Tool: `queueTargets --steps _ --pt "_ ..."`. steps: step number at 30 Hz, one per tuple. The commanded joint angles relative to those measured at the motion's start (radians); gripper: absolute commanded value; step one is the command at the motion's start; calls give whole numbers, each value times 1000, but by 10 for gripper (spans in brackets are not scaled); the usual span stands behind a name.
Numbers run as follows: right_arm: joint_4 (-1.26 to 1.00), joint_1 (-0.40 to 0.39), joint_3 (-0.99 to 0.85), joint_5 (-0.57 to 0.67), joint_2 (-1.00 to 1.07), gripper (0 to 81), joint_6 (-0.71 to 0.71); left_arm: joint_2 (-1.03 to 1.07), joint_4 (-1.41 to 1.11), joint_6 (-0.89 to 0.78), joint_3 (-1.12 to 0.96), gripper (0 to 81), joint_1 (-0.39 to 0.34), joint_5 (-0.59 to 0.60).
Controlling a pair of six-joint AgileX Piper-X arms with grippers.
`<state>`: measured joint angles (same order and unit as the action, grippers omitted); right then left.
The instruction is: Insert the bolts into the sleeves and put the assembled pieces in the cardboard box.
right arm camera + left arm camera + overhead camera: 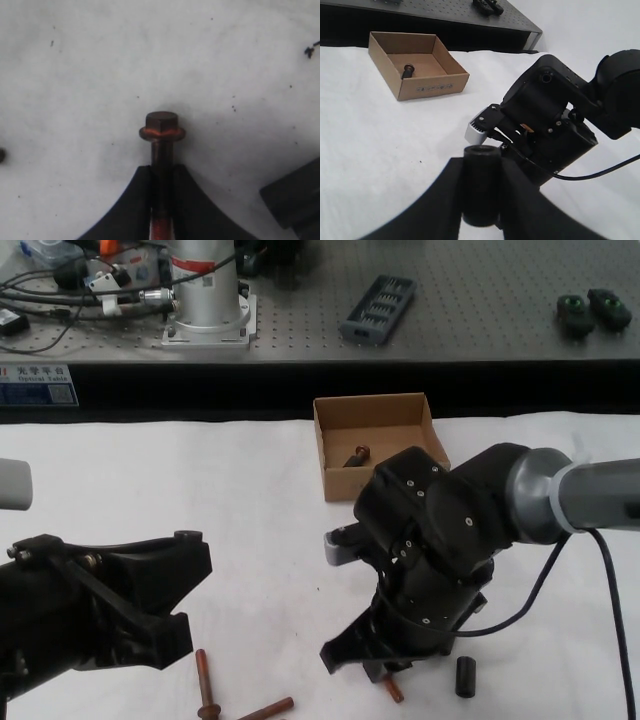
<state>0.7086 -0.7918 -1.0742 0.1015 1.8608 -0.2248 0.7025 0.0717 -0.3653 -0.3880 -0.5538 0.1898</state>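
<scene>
My left gripper (pixel 481 172) is shut on a black sleeve (pixel 481 192), held upright above the white cloth. My right gripper (pixel 161 172) is shut on the shank of a copper bolt (pixel 161 131), whose hex head sticks out past the fingertips just over the cloth. In the high view the right gripper (pixel 385 675) points down at the front centre, with the bolt's tip (pixel 393 691) under it. The cardboard box (pixel 334 455) stands behind it and holds one assembled piece (pixel 357 455). The box (pixel 427 86) lies beyond the left gripper, to one side of the right arm (pixel 555 130).
A loose black sleeve (pixel 465 676) lies right of the right gripper, also seen as the sleeve (pixel 295 200). Two loose bolts (pixel 205 685) (pixel 265 708) lie near the front edge by the left arm. A perforated bench with tools runs behind the cloth.
</scene>
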Motion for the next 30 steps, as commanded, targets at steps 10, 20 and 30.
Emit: queueTargets --steps 10,20,30 --pt "85 -2 19 28 32 340 50 -8 -6 -2 -5 73 3 5" --pt "79 -2 19 -55 32 236 38 -8 -6 -2 -5 73 3 5" --pt "115 -2 19 -184 32 230 47 -8 -6 -2 -5 73 3 5"
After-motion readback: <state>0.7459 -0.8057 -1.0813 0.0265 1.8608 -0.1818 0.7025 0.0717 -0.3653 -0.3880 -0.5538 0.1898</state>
